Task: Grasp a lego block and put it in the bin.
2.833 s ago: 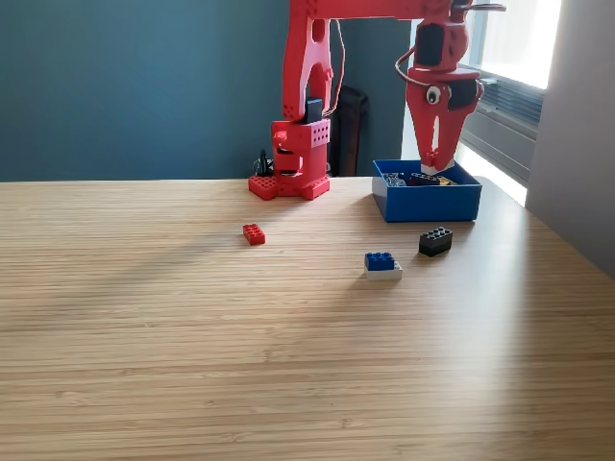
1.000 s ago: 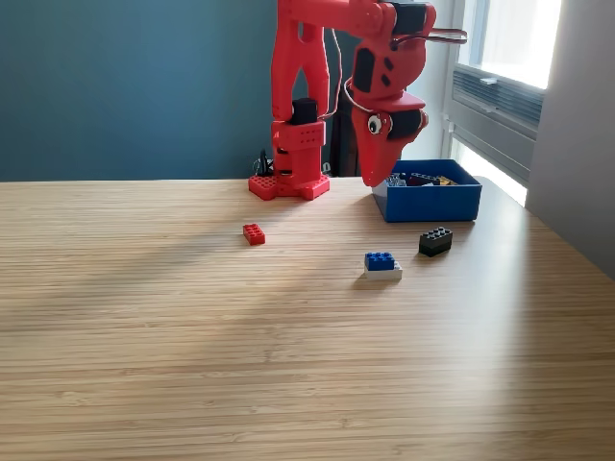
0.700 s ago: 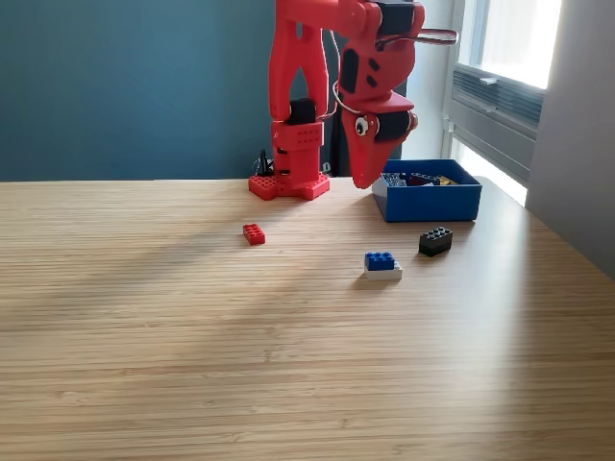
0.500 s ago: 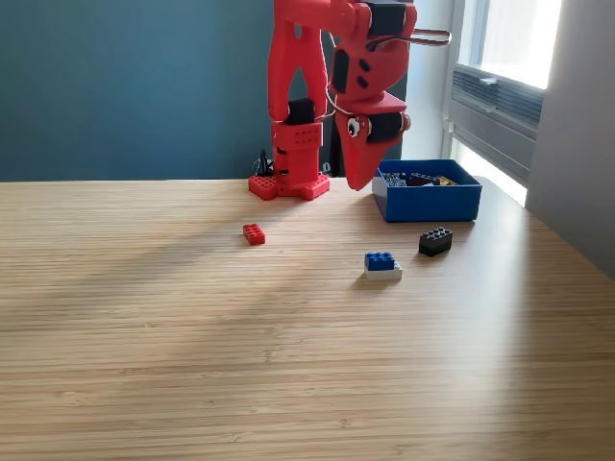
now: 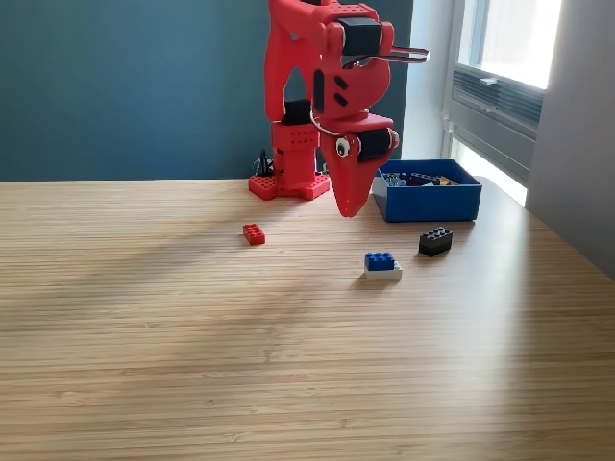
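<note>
We see a pale wooden table (image 5: 288, 365) with a fine straight grain, set before a dark teal wall, with a bright window at the exterior view's right. The red arm's base (image 5: 290, 163) stands at the table's far edge, and its gripper (image 5: 350, 211) hangs point-down above the wood, just to the left of the bin (image 5: 428, 200) in this view; the jaws look drawn together to a narrow tip with nothing between them. The bin, a shallow bright-blue box, sits at the far right of the table and holds a few small pieces too small for us to tell apart. Three bricks lie on the bare wood: a small red brick (image 5: 254, 233) to the left, a blue brick on a white one (image 5: 381, 264) nearer us, and a black brick (image 5: 435, 240) just in front of the bin. We can read no writing or labels anywhere.
</note>
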`<action>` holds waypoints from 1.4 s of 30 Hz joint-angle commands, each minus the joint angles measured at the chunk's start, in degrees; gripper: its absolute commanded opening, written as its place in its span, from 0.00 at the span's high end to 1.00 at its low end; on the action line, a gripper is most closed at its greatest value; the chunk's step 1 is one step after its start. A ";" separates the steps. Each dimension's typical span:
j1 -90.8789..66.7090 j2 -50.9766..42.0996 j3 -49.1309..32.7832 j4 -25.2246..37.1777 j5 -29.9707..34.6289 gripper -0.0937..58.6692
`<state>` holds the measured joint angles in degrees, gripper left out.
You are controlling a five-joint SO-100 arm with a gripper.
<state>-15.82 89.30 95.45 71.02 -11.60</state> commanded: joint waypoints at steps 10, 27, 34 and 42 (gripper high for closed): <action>0.00 4.57 -4.48 -5.89 6.15 0.58; -0.70 -10.37 -11.43 -6.15 12.57 0.59; -0.79 -19.25 -17.67 -3.34 14.33 0.66; -0.79 -22.41 -20.65 -1.85 16.70 1.00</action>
<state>-16.88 65.65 78.40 68.82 4.22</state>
